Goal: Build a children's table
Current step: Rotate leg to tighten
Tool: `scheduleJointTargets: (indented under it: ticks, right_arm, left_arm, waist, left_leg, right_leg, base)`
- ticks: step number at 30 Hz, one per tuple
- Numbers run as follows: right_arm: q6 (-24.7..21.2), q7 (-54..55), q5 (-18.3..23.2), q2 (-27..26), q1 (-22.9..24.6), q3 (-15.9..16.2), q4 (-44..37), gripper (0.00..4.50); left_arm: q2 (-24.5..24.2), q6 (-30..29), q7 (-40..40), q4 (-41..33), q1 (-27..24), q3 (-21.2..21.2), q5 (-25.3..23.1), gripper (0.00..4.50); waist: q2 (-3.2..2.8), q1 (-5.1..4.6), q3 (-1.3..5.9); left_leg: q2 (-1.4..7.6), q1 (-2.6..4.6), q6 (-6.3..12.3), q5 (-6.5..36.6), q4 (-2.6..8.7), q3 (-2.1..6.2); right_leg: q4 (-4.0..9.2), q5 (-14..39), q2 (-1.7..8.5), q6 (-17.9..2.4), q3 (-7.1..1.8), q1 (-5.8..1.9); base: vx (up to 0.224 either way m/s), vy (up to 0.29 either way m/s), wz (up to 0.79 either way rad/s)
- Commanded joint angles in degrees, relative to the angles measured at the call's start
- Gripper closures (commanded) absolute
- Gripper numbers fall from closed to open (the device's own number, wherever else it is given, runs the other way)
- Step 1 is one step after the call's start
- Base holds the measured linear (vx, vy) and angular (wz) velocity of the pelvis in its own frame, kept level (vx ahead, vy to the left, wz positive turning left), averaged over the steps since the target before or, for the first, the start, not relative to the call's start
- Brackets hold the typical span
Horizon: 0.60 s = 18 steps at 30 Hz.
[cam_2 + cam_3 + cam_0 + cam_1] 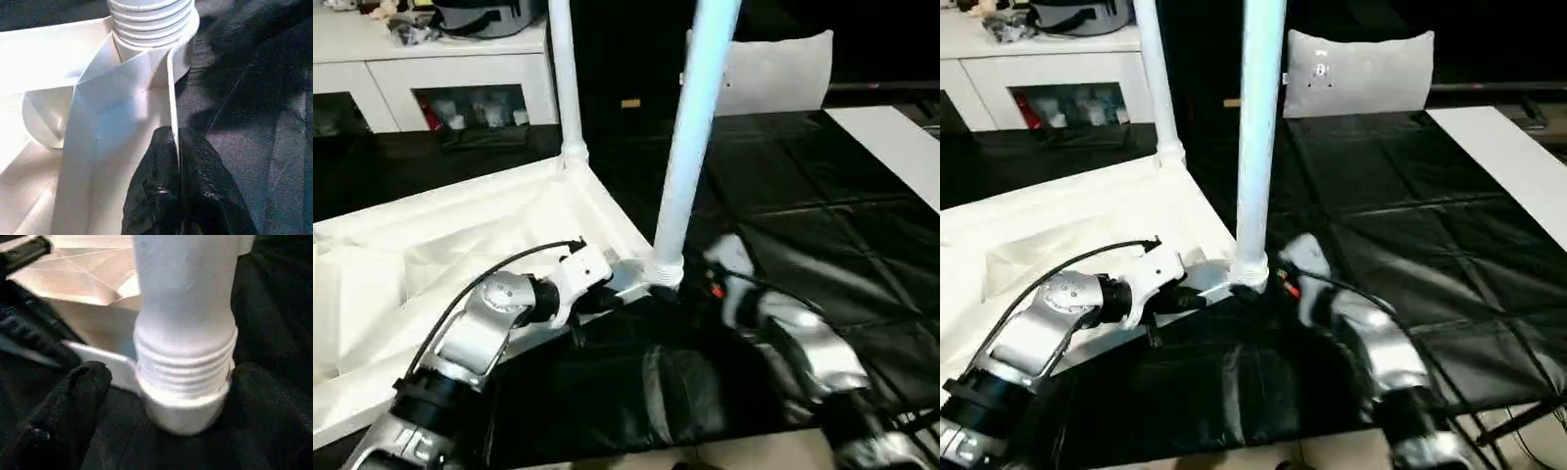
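Tabletop: the white plastic square tabletop (460,245) lies upside down on a black padded mat (803,225), its ribbed underside facing up and its near corner toward the robot.
Near leg: a long white tube leg (690,147) stands upright in the round corner socket (183,409) at that near corner; its ridged, flared end (185,360) sits in the socket.
Far leg: a second white tube leg (564,78) stands upright in the corner socket farther back.
Left claw: the left gripper (175,161) is clamped together on the thin upright side wall of the tabletop, just beside the near socket, with one black finger on each face of the wall.
Right claw: the right gripper (183,391) stands apart around the base of the near leg; one black finger (68,406) shows beside the socket, with a gap between it and the socket.
Surroundings: a white cabinet (431,69) with open compartments stands behind the mat on the left, a white cushion (1361,73) lies at the mat's far edge, and a white board (901,147) lies on the right.
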State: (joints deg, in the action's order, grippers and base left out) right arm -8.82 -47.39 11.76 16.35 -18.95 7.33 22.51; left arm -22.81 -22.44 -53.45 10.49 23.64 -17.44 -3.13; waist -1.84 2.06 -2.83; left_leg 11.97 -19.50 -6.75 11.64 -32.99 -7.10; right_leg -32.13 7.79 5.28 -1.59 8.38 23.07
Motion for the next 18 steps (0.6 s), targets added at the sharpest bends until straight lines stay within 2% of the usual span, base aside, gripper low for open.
scheduleJointTargets:
  ticks: [1, 4, 10, 15, 18]
  right_arm:
    - [-0.18, -1.36, 1.54, 0.72, 0.1, -1.27, -1.9, 0.08]
    - [-0.24, -2.57, 2.55, 1.64, 0.48, -1.79, -3.28, 0.08]
    - [2.1, -3.66, 2.59, 3.51, 1.05, -2.96, -5.44, 0.08]
    - [3.35, -6.75, 2.5, 5.78, 0.53, -2.3, -5.65, 0.08]
    - [4.13, -9.92, 2.2, 7.98, -0.17, -1.59, -5.74, 0.08]
  left_arm:
    - [-1.32, 1.73, -0.83, 0.72, 1.94, 0.21, -0.71, 4.5]
    - [-1.58, 2.16, -1.15, 1.39, 2.3, -0.02, -0.55, 4.5]
    - [-2.17, 4.05, -2.61, 3.65, 3.37, -0.7, -0.11, 4.5]
    - [-2.87, 6.0, -4.59, 5.05, 3.98, -1.3, 0.0, 4.5]
    - [-3.98, 9.73, -8.4, 6.75, 4.72, -2.38, 0.49, 4.5]
  waist:
    - [-0.37, 0.06, 3.22]
    - [-0.19, -0.03, 3.23]
    - [-0.3, 0.21, 3.56]
    - [-0.32, 0.8, 4.02]
    - [-0.23, 1.18, 4.09]
  left_leg:
    - [0.17, -0.68, 4.16, 16.83, 3.72, -1.1]
    - [0.06, -0.81, 4.34, 16.51, 3.67, -1.07]
    - [0.3, -0.87, 4.67, 14.6, 3.61, -1.04]
    - [0.67, -1.15, 5.59, 10.15, 3.4, -1.1]
    - [0.63, -1.15, 6.23, 8.89, 3.25, -1.2]
  right_leg:
    - [5.36, 29.86, 2.72, -4.37, -2.42, -3.29]
    - [5.4, 30.05, 2.62, -3.96, -2.21, -3.41]
    - [4.89, 26.56, 2.63, -5.27, -2.43, -3.43]
    - [3.48, 17.88, 2.72, -8.88, -2.91, -3.88]
    - [3.28, 16.31, 2.77, -9.73, -2.95, -3.96]
  base:
    - [0.0, 0.0, 0.0]
    - [0.0, 0.0, 0.0]
    - [0.0, 0.0, 0.0]
    - [0.0, 0.0, 0.0]
    - [0.0, 0.0, 0.0]
